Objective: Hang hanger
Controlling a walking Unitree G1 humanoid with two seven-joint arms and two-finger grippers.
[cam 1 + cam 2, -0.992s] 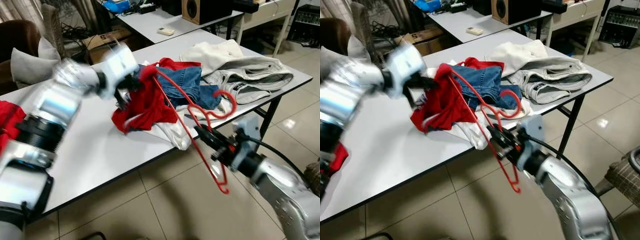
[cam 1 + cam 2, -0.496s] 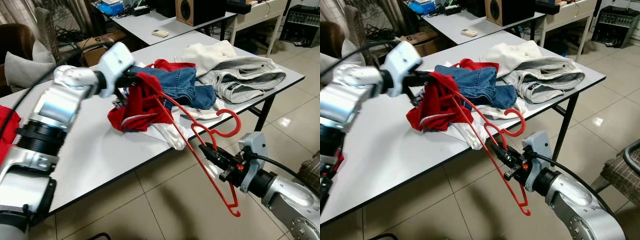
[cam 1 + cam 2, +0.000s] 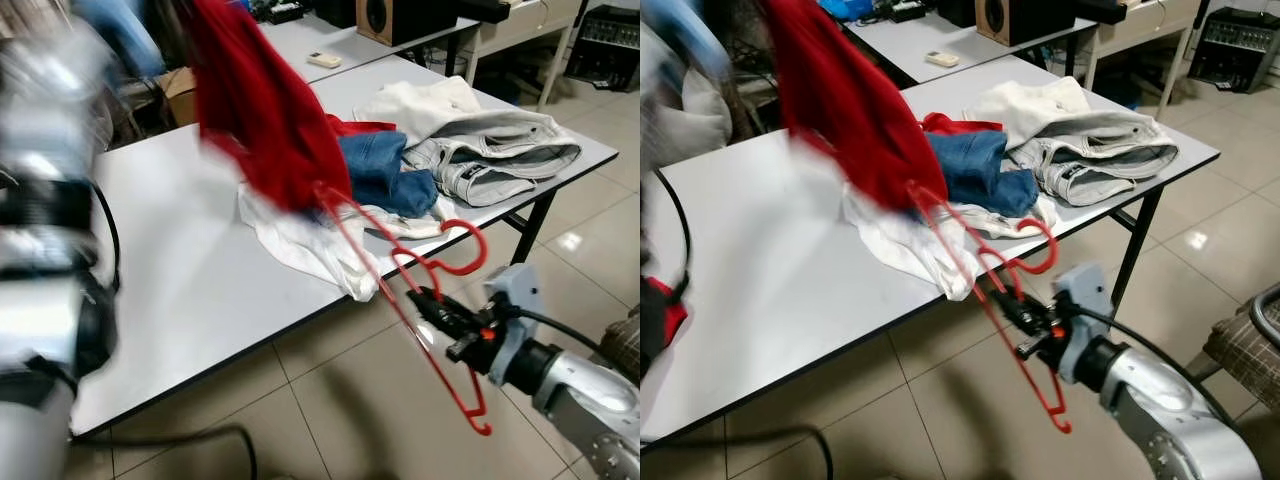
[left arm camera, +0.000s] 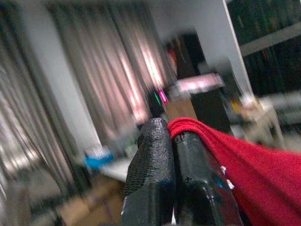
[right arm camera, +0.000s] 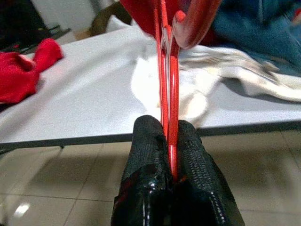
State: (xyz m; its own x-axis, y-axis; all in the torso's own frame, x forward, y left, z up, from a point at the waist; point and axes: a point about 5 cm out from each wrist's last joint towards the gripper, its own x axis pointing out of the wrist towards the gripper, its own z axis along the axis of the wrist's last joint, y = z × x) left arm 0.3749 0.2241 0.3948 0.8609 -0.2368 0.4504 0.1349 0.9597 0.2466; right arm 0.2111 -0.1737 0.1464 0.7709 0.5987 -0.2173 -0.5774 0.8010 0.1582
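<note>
1. Right wrist view: my right gripper (image 5: pixel 170 141) is clamped on the red hanger (image 5: pixel 168 89), beyond the table (image 3: pixel 190 270) edge.
2. My left gripper (image 4: pixel 173 136) pinches the red garment (image 3: pixel 262 110), lifted above the table.

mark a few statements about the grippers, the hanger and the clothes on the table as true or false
1. The right gripper is shut on the red hanger. True.
2. The left gripper hangs open with nothing in it. False: its fingers pinch the red garment, lifted above the table.
3. The hanger lies flat on the table. False: it is held beyond the table's front edge, over the floor, its upper end by the garment.
4. Blue jeans lie on the table beside light-coloured clothes. True.
5. The table is black. False: its top is white.
</note>
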